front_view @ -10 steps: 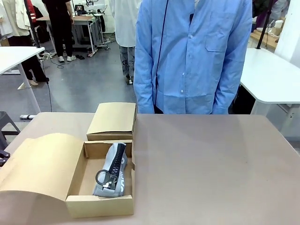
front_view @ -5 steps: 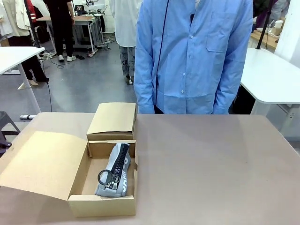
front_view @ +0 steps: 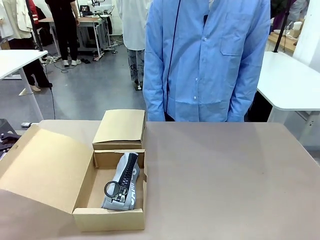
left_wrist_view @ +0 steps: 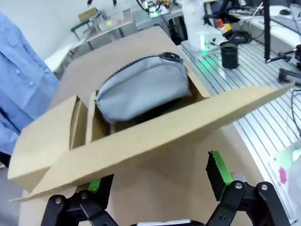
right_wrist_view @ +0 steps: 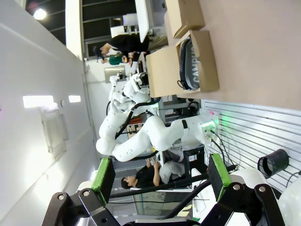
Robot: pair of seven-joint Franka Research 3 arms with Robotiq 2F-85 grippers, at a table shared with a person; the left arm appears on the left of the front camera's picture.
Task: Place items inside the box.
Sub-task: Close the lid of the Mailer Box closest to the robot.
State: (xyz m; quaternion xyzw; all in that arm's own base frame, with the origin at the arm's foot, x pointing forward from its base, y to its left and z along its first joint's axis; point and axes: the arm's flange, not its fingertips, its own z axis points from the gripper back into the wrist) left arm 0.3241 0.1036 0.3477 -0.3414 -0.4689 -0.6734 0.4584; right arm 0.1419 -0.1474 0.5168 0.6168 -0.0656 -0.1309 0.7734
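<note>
1. Robotics lab or workshop.
2. Beyond the left pincer (left_wrist_view: 160, 176): slotted metal bench (left_wrist_view: 263, 108), a robot base lit green (left_wrist_view: 200, 35).
3. Far side: white worktables (front_view: 292, 82), grey floor (front_view: 95, 90) with cables, people standing.

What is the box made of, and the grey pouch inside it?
The box looks like plain brown cardboard: matte, with thin folded flaps. The grey pouch seems to be soft woven fabric, since it sags and bulges, with a dark zipper and a ring pull, probably metal.
</note>
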